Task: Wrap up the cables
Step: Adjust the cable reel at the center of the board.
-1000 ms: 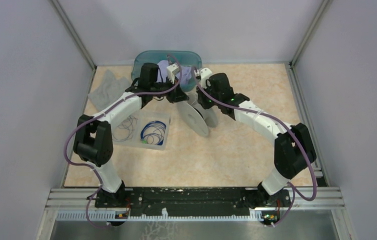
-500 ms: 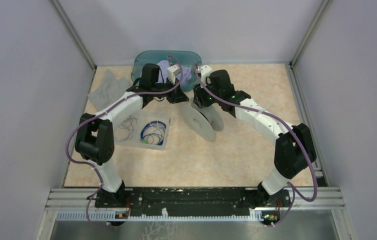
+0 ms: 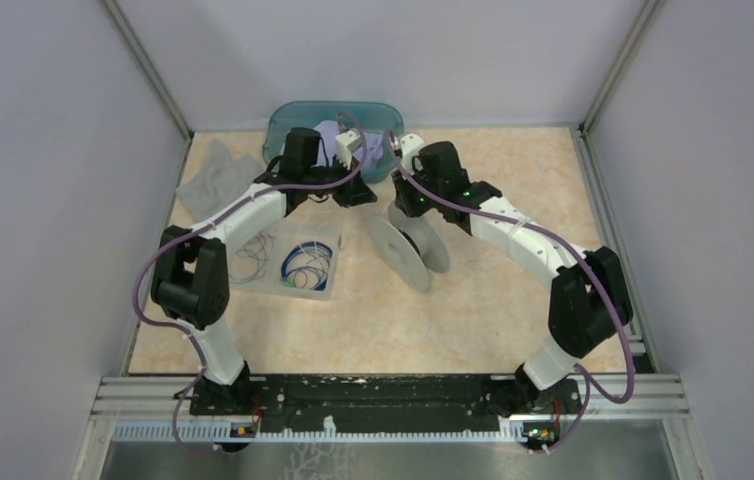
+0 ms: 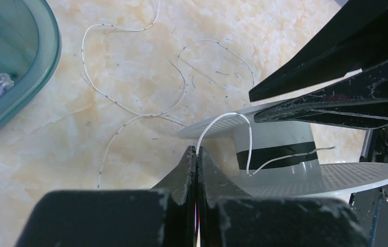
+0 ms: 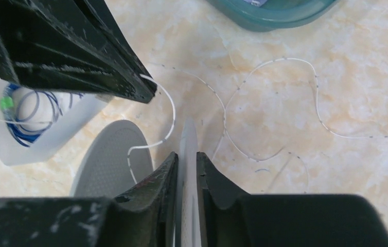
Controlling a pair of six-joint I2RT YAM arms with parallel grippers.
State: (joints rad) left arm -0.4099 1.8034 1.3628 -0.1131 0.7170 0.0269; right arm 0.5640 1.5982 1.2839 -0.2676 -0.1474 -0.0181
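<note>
The right hand is clamped on the thin rim of one flange of a white spool. It holds the spool on its edge on the desk, I think so that the core is free to take the wire. The left hand has its fingers pressed together on the whitish cable. The cable comes out right at the fingertips, rises in a small arc and bends over, ending in a short free tail in front of the core of the spool. This grip holds the wire near its loose end, which is slack and not yet being wound. The two hands are very near each other, the left one just beside the spool. The rest of the whitish cable lies in loose loops on the desk beyond the spool, near the teal tub. The blue cables lie coiled in a white tray, well apart from both hands.
</note>
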